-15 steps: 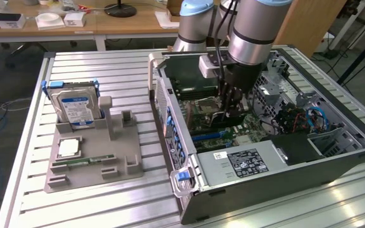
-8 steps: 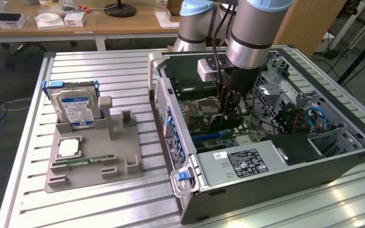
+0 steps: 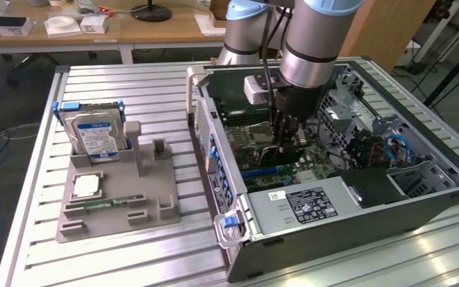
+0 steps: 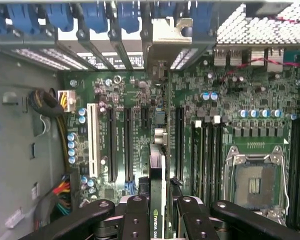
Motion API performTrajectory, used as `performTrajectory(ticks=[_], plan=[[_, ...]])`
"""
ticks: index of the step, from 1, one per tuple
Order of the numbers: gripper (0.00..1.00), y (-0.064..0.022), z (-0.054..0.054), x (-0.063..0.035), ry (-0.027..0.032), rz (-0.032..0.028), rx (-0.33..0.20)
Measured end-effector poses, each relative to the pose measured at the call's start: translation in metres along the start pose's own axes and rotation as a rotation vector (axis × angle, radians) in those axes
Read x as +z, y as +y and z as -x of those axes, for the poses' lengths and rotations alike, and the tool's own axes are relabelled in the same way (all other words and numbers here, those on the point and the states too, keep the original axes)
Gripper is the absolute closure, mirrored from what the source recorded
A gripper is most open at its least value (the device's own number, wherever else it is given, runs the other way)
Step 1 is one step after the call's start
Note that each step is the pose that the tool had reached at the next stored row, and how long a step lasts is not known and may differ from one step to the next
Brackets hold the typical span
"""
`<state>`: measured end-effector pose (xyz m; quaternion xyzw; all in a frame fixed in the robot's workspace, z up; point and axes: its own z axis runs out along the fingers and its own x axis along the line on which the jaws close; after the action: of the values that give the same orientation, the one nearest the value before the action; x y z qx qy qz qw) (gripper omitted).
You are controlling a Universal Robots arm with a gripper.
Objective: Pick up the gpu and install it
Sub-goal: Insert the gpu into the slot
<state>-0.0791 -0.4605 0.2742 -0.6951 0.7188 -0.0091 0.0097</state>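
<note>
The hand (image 4: 157, 220) is partly closed on the gpu (image 4: 157, 175), gripping the card edge-on between its fingers and holding it upright inside the open computer case (image 3: 357, 221), just above the motherboard (image 4: 240, 115). The pick looks done and the install is in hand. Seating it would call for lining the card's edge with an expansion slot (image 4: 179, 140) and its bracket with the rear opening.

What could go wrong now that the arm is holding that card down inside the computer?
1. The gpu, pinched edge-on in the gripper, hangs above the motherboard between several long slots; it could come down slightly beside its slot and jam.
2. Its metal bracket sits tight among the blue latches at the case wall and could catch there.
3. The grip covers just one edge, so pushing might tilt the card.
</note>
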Motion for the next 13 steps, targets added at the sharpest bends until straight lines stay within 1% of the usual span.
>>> performTrajectory(ticks=[6,13], plan=[[0.74,0.0016,0.0007,0.0017,0.0000,-0.0002,0.000],[0.74,0.0057,0.0021,0.0045,-0.0001,-0.0005,0.000]])
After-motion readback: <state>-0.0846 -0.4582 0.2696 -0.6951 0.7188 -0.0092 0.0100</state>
